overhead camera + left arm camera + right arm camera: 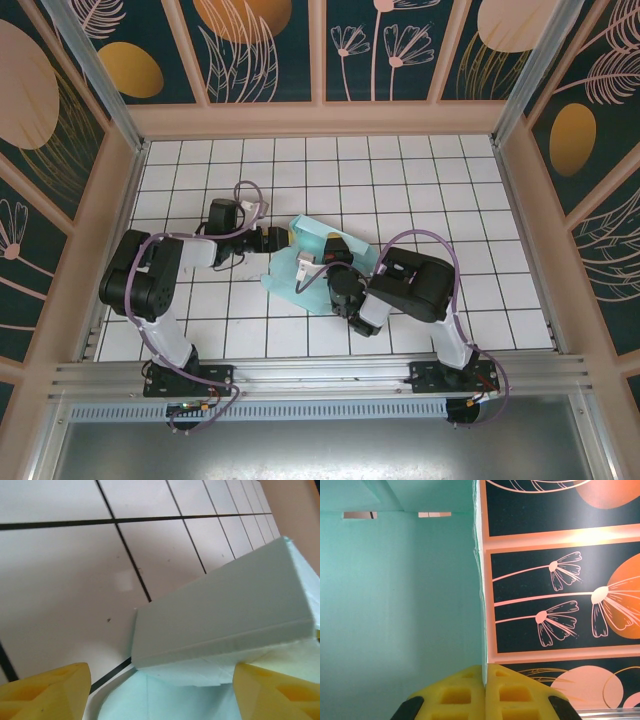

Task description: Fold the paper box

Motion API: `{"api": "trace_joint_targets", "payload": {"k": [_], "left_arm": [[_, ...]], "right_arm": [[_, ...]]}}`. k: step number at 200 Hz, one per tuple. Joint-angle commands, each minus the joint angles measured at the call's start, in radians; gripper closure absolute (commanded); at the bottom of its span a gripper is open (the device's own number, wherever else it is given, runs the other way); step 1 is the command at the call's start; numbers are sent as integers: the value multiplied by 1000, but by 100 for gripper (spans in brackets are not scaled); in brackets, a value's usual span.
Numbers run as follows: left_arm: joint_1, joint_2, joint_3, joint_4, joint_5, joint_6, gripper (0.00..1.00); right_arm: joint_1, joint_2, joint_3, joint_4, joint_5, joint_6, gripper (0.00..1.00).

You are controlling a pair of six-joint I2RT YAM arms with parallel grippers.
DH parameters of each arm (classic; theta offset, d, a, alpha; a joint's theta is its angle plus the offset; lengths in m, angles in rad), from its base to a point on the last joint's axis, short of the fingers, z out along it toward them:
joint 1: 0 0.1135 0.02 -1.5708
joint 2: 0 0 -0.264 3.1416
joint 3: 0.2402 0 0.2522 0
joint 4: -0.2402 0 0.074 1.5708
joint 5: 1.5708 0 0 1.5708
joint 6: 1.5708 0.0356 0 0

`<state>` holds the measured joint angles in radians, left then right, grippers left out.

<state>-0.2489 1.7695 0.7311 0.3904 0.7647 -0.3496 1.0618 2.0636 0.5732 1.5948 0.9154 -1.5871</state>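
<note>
Right gripper pinches paper box edge — sheet mostly cropped.

Seen from above, the light is bright and even, falling from overhead. The white tiled counter shows no hard glare, and the arms cast only short, soft shadows on the tiles beneath them. The enclosure's rails lean outward toward the corners, a wide-lens stretch. In the left wrist view the tiles turn a dimmer pinkish grey, a soft shadow lies under the paper box, and the yellow fingers of the left claw are blurred. In the right wrist view the paper box looks flat, saturated aqua. There a warm glare band washes the wall panel, and the right claw is slightly soft.
</note>
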Motion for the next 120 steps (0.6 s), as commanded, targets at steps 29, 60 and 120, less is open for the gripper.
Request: {"api": "trace_joint_targets", "payload": {"k": [29, 60, 120], "left_arm": [[-16, -50, -44, 92, 0, 87, 25], [-55, -104, -81, 193, -85, 143, 33], [-123, -63, -58, 194, -150, 198, 48]], "right_arm": [[-5, -14, 4, -3, 12, 48, 100], [-5, -30, 4, -35, 2, 77, 100], [4, -130, 1, -244, -32, 231, 100]]}}
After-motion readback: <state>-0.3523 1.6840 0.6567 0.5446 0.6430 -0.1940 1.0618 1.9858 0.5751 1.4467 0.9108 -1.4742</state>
